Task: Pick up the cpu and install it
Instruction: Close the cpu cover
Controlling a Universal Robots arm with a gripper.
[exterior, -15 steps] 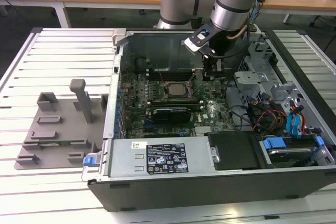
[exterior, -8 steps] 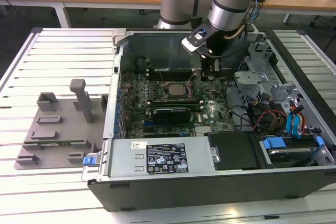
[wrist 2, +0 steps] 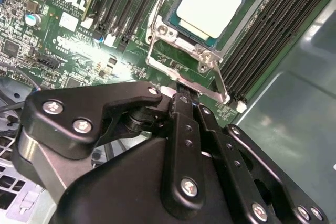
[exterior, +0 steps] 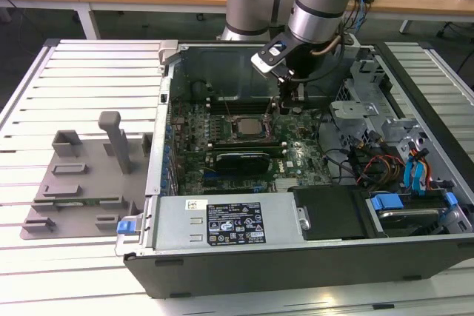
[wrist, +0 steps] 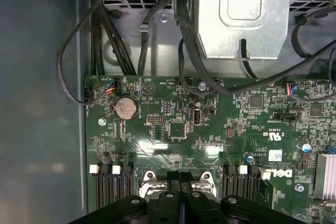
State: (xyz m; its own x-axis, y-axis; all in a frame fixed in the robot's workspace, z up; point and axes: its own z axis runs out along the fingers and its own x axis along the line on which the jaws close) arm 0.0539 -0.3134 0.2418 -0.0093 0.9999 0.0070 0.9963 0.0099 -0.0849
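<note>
The cpu [wrist 2: 210, 3] lies flat in the motherboard socket with its silver-grey top up; in the exterior view the cpu [exterior: 248, 125] sits at the middle of the board inside the open computer case. A metal socket frame [wrist 2: 173, 66] surrounds it. My gripper [wrist 2: 188, 97] is shut with nothing between its fingers, and its tips are at the edge of that frame, just beside the cpu. In the exterior view the gripper [exterior: 287, 109] hangs low over the board to the exterior view's right of the socket. In the first wrist view the gripper [wrist: 180, 177] points down between the frame's two corners.
Memory slots [wrist 2: 273, 40] flank the socket. A grey tray fixture [exterior: 81, 183] lies outside the case on the exterior view's left. A black card [exterior: 241, 159], the power supply [exterior: 222, 223], a metal drive cage [wrist: 241, 14] and loose black cables [wrist: 105, 35] crowd the case.
</note>
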